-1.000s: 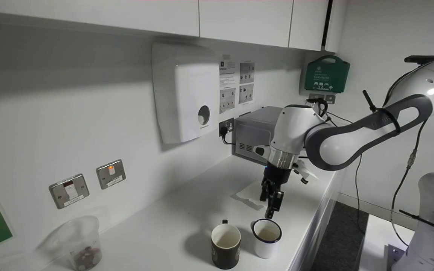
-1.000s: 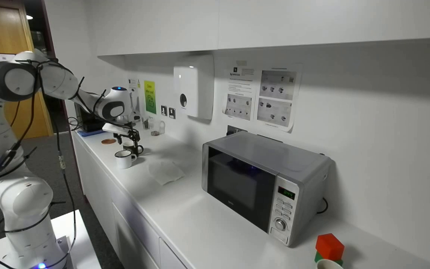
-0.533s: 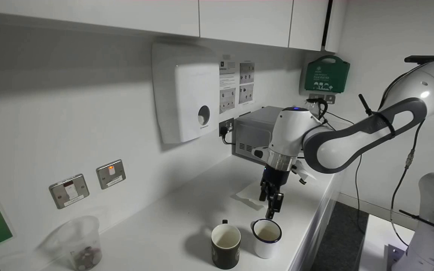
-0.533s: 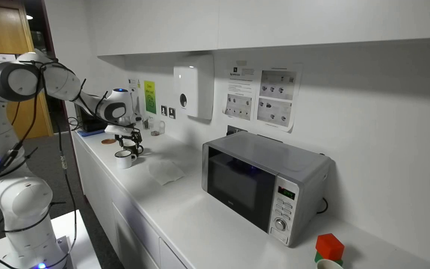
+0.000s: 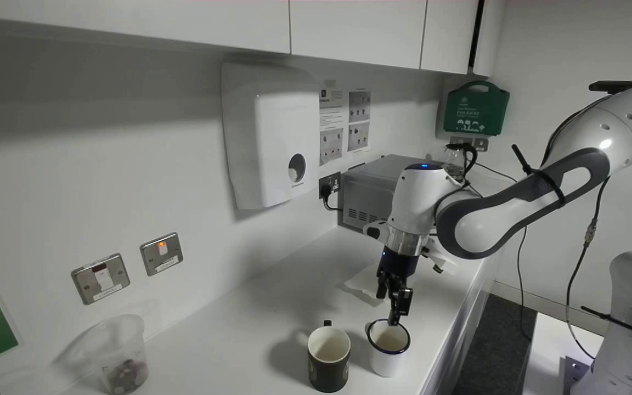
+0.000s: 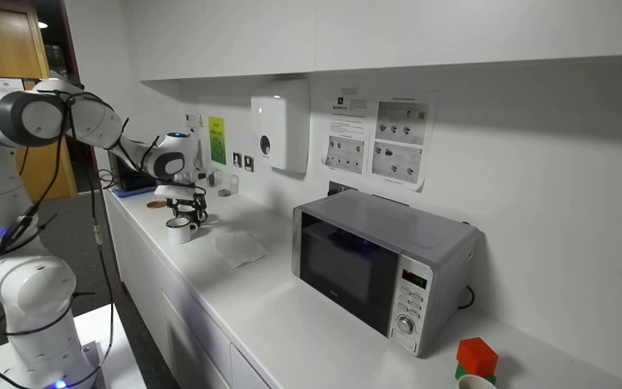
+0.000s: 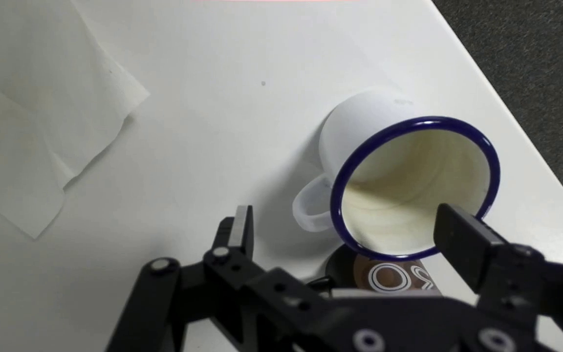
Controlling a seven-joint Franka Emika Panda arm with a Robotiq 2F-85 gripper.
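Observation:
A white enamel mug with a dark blue rim (image 7: 359, 122) stands upright on the counter, its handle towards the left in the wrist view. My gripper (image 7: 345, 218) is open just above it, with nothing clamped. In the wrist view the right finger (image 7: 462, 239) overlaps the mug's mouth, and the left finger (image 7: 242, 230) lies beyond the handle; whether either touches cannot be made out. Beside the white mug (image 5: 386, 362) is a dark mug (image 5: 328, 370) with a pale inside. The gripper's body partly hides the dark mug's printed side (image 7: 389, 276) in the wrist view.
A flat paper sheet (image 6: 239, 249) lies between the mugs and the grey microwave (image 6: 349, 265). Close to the white mug runs the counter's edge (image 7: 511, 117), with carpet below. A clear cup (image 5: 121, 351) stands by the wall. A red block (image 6: 477, 356) sits at the near end.
The arm has come down a little, bringing the fingertips lower over the white mug. Its jaws have stayed apart. Both mugs are where they were.

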